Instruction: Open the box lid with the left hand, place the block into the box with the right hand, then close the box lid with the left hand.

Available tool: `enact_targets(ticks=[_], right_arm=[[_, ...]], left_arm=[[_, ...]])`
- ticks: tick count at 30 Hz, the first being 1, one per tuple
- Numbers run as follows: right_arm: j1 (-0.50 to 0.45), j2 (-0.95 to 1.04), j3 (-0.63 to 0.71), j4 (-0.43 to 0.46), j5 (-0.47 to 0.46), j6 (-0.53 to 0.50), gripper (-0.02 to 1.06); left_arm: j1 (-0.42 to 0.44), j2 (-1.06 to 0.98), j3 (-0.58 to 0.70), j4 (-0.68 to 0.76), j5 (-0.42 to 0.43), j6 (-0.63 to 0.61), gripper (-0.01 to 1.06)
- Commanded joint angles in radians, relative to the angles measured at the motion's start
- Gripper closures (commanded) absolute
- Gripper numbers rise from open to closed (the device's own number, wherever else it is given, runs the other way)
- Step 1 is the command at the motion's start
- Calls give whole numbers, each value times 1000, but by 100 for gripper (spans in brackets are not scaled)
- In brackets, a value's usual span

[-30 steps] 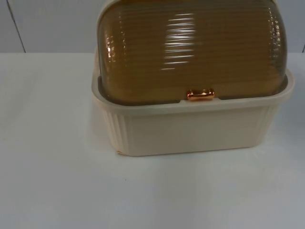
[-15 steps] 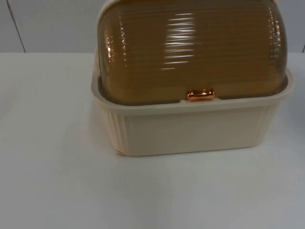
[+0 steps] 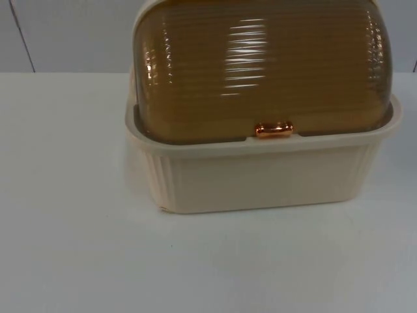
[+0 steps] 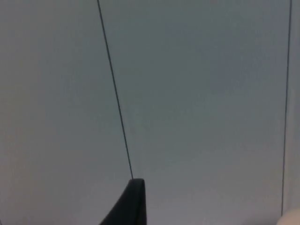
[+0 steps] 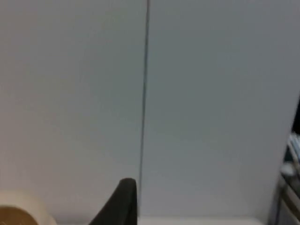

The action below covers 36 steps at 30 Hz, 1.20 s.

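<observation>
Looking down, we count one box [image 3: 260,173], cream and ribbed, standing on the white table [image 3: 71,248] before the grey partition wall [image 3: 71,36]. Its one amber lid [image 3: 260,72] is down, top cut off, with one copper handle [image 3: 274,129] at the front rim. One black fingertip [image 4: 129,204] of the left gripper faces the wall, a pale edge beside it; one right gripper fingertip [image 5: 119,204] has the box's corner [image 5: 21,208] beside it. We cannot tell either claw's spread.
</observation>
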Motion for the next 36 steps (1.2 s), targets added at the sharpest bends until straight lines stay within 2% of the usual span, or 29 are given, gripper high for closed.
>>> enact_targets(ticks=[1,2,4,7,9,12,13,16,20,25,27,28,30,36], right_arm=[[16,-37,-82,85,67,-104,-1],[21,-66,-110,114,70,-148,-1],[19,-102,-129,145,58,-170,-1],[-45,-198,-165,167,93,-184,-1],[-73,-232,-160,179,103,-189,-1],[-133,-322,-160,307,114,-266,-1],[-138,-341,-160,318,125,-266,-1],[-136,-365,-160,349,159,-292,-1],[-96,-384,-164,349,210,-291,-1],[-110,-384,-188,364,251,-312,-1],[-110,-384,-200,419,248,-343,-1],[-110,-384,-200,419,248,-343,-1],[-110,-384,-202,462,272,-374,-1],[-108,-384,-192,476,279,-374,-1]], left_arm=[[-11,-42,-95,21,98,-31,0],[-9,-70,-131,29,133,-33,0],[-9,-97,-167,52,160,-52,0],[31,-199,-218,129,225,-108,0],[50,-234,-218,131,243,-118,0],[101,-321,-218,123,287,-120,0],[106,-346,-218,123,298,-120,0],[88,-384,-220,118,321,-120,0],[47,-434,-221,124,416,-123,0],[50,-488,-221,122,422,-138,0],[50,-498,-221,118,422,-108,0],[50,-498,-221,118,422,-108,0],[29,-506,-221,63,414,-63,0],[-13,-506,-213,43,391,-42,0]])
